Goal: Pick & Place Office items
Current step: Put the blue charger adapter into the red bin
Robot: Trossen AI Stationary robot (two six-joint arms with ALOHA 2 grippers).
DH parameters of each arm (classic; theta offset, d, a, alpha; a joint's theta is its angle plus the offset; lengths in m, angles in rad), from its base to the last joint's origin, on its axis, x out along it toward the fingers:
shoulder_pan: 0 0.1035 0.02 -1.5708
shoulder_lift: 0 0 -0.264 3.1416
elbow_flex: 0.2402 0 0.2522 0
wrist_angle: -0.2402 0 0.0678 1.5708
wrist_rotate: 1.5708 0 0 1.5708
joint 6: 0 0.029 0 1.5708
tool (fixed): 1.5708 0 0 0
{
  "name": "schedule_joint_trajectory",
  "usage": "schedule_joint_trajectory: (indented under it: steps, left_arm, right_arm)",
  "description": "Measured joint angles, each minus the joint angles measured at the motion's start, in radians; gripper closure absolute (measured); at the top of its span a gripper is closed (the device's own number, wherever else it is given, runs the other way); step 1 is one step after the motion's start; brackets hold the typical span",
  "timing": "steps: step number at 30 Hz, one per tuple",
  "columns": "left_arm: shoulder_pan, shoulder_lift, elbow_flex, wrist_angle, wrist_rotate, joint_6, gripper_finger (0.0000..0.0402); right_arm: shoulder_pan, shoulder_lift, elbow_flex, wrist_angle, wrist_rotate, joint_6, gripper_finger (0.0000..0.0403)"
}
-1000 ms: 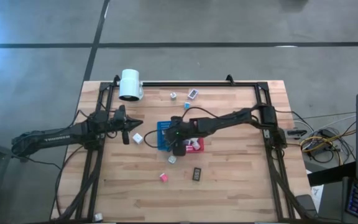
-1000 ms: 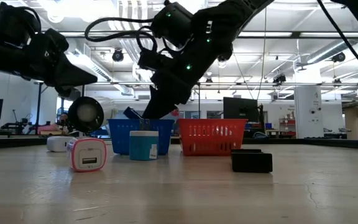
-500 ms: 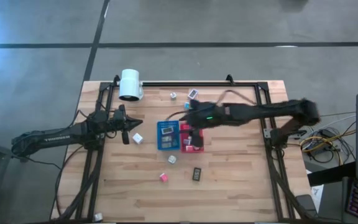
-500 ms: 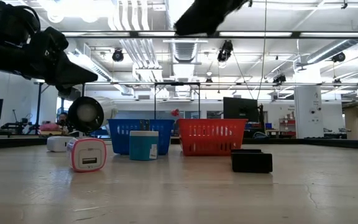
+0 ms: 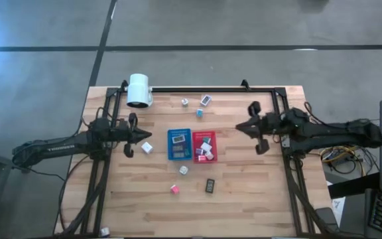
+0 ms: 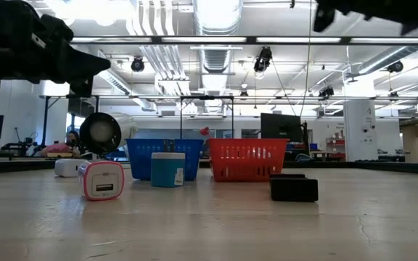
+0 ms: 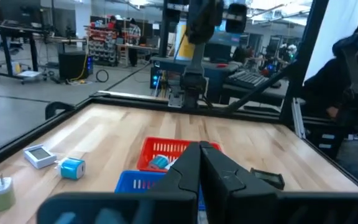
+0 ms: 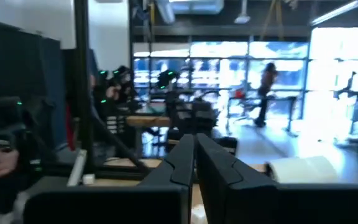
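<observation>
The office items are small cubes and flat pieces scattered on the wooden table. A white cube (image 5: 146, 147) lies next to my left gripper. A white one (image 5: 184, 170), a pink one (image 5: 174, 189) and a dark rectangle (image 5: 210, 186) lie nearer the front, and three more (image 5: 199, 112) lie toward the far edge. More items lie in the blue tray (image 5: 171, 154) and the red tray (image 5: 195, 158). My left gripper (image 5: 144, 135) hovers shut and level, left of the trays. My right gripper (image 5: 239, 128) is shut and raised, right of the trays.
A big white cylinder (image 5: 138, 89) lies at the far left corner. A black frame (image 5: 197, 89) runs along the table's far edge and both sides. Bare wood lies between the red tray and my right gripper, and along the front edge.
My right gripper has risen out of the blue tray and swung back fast toward the table's right edge. It has tipped from pointing down to about level. The trays have stayed where they were.
</observation>
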Motion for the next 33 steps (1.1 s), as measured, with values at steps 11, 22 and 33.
schedule_joint_trajectory:
  steps: [11, 22, 33]
  left_arm:
    - [0.0, -0.003, 0.0, -0.008, -0.003, 0.064, 0.0395]
    - [-0.001, -0.003, -0.013, 0.0, -0.007, 0.014, 0.0395]
    - [0.001, -0.011, -0.012, -0.023, -0.064, 0.018, 0.04]
  right_arm:
    - [-0.254, -0.215, -0.175, -0.099, -0.168, 0.228, 0.039]
    - [-0.319, -0.226, -0.295, -0.083, -0.328, 0.206, 0.039]
    - [-0.318, -0.502, -0.303, -0.262, -0.162, 0.209, 0.0392]
